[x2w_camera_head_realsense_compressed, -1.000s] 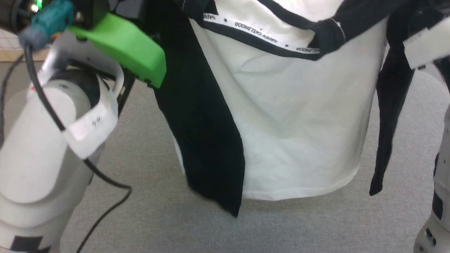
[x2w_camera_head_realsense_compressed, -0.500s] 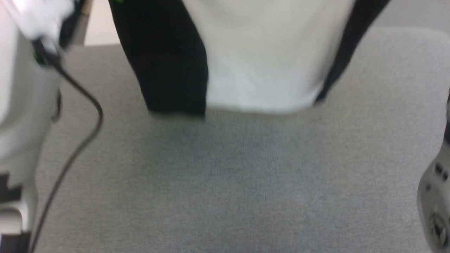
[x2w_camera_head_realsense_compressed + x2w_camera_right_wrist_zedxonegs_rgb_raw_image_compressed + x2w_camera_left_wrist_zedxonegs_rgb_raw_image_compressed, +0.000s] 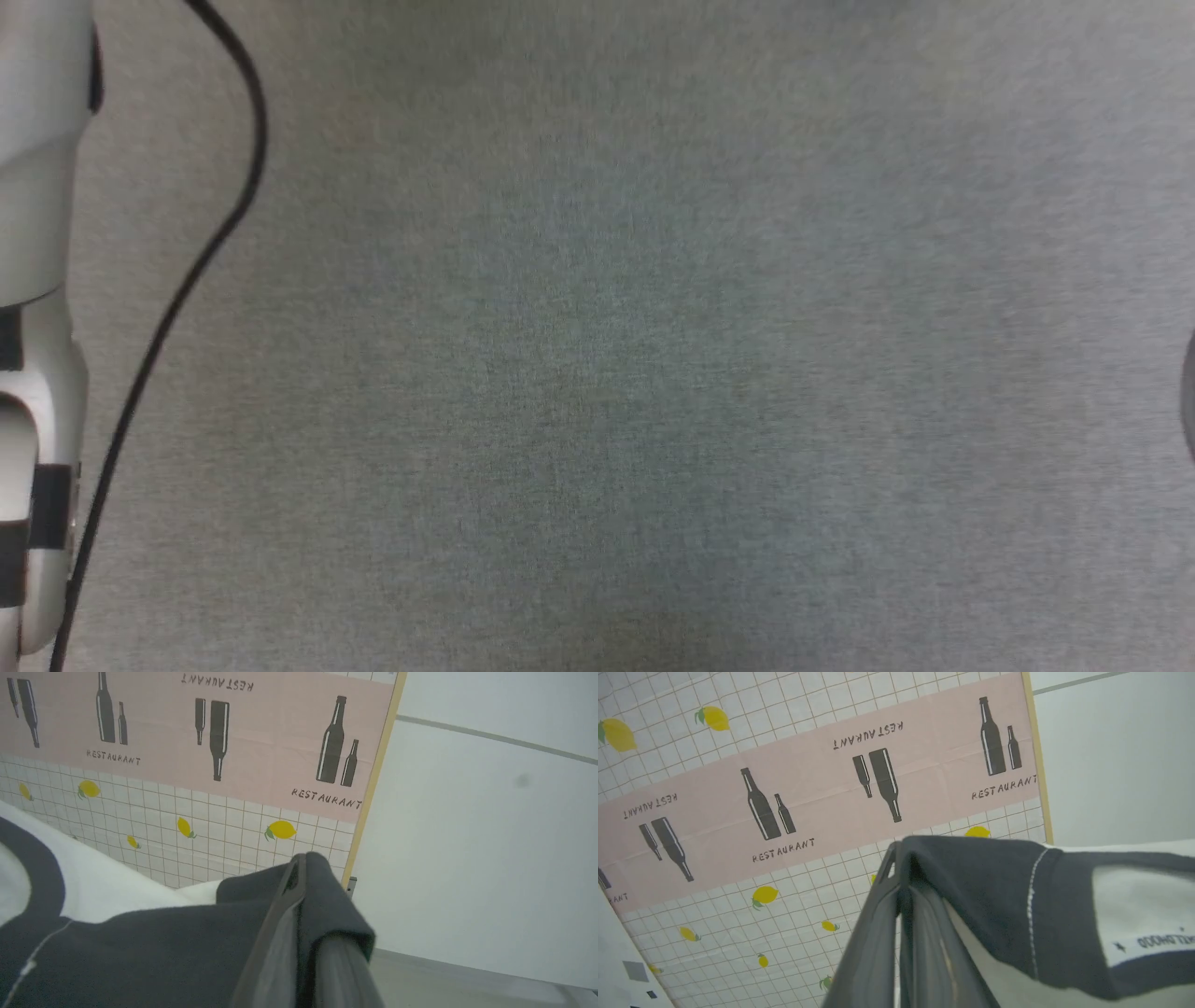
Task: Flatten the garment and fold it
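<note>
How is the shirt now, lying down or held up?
Held up. The left tool and right tool each pinch the shirt by its black cloth, wall behind.

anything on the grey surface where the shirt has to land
Nothing visible lies on the grey surface; a black cable runs at its left edge. Left tool and right tool pinch the garment.

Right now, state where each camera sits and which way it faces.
Head view: on the head, facing down at the grey surface; pale left arm and cable at left edge.
Left wrist view: on that wrist, facing along the left end effector, shut on the garment, toward the wallpaper.
Right wrist view: on that wrist, facing along the right end effector, shut on the garment, toward wallpaper and plain wall.
Shared: both wrist views show garment and wallpaper.
</note>
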Motion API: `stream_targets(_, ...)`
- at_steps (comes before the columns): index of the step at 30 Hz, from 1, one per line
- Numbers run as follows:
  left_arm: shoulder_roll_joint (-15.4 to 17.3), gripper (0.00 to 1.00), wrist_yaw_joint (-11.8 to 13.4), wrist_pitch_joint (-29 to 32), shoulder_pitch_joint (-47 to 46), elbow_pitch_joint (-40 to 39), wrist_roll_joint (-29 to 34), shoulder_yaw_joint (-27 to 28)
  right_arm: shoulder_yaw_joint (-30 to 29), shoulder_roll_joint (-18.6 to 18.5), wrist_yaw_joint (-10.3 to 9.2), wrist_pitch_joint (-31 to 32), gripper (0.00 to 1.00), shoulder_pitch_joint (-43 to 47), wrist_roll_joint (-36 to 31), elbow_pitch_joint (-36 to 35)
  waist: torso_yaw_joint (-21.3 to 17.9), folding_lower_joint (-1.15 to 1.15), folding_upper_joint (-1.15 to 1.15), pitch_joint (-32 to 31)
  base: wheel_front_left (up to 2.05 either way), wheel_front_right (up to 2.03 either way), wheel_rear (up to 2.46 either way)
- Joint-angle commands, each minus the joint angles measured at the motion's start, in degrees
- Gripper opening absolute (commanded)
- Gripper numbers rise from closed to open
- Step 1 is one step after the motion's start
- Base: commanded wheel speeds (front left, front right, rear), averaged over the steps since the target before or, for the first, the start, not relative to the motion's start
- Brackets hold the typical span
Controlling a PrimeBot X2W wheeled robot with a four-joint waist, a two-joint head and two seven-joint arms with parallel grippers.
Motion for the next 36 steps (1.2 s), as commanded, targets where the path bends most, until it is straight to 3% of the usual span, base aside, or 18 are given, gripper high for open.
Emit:
stream_targets(1,-0.3,0.00,0.5,-2.1,-0.6,1.0,0.5,0.0,0.4,-0.6,-0.08,-1.8,0.00,-1.3,-0.7,1.4,1.2,-0.01,0.00,6.6,0.00,0.00,0.00)
stream_targets(5,-0.2,0.00,0.8,-9.2,0.1,4.4,0.6,0.2,4.2,-2.9,-0.08,-7.6,0.00,-1.8,-0.5,5.9,2.2,-0.01,0.00,10.0,0.00,0.00,0.00)
stream_targets(10,1.1,0.00,-1.0,-10.7,2.5,3.1,0.6,-1.2,8.1,-5.3,-0.08,-9.3,0.00,0.6,3.8,4.6,2.7,-0.01,0.00,10.1,0.00,0.00,0.00)
stream_targets(16,2.4,0.00,-1.6,-10.4,12.3,-5.8,0.0,-3.7,10.0,-10.0,-0.08,-8.2,0.00,10.0,12.1,-5.1,3.6,-0.01,0.00,7.2,0.00,0.00,0.00)
stream_targets(22,4.4,0.00,1.8,-8.0,30.6,-19.9,-0.7,-7.0,5.2,-13.2,-0.08,-4.8,0.00,28.8,17.2,-21.1,3.9,-0.01,0.00,1.8,0.00,0.00,0.00)
stream_targets(30,6.2,0.00,8.8,-5.7,52.4,-31.3,-1.3,-10.4,-2.4,-9.1,-0.08,-0.9,0.00,54.1,17.1,-36.9,3.0,-0.01,0.00,-4.6,0.00,0.00,0.00)
stream_targets(36,6.3,0.00,10.8,-3.9,63.2,-32.5,-4.5,-12.8,-5.2,-3.9,-0.08,0.1,0.00,68.6,16.3,-40.3,2.6,-0.01,0.00,-9.1,0.00,0.00,0.00)
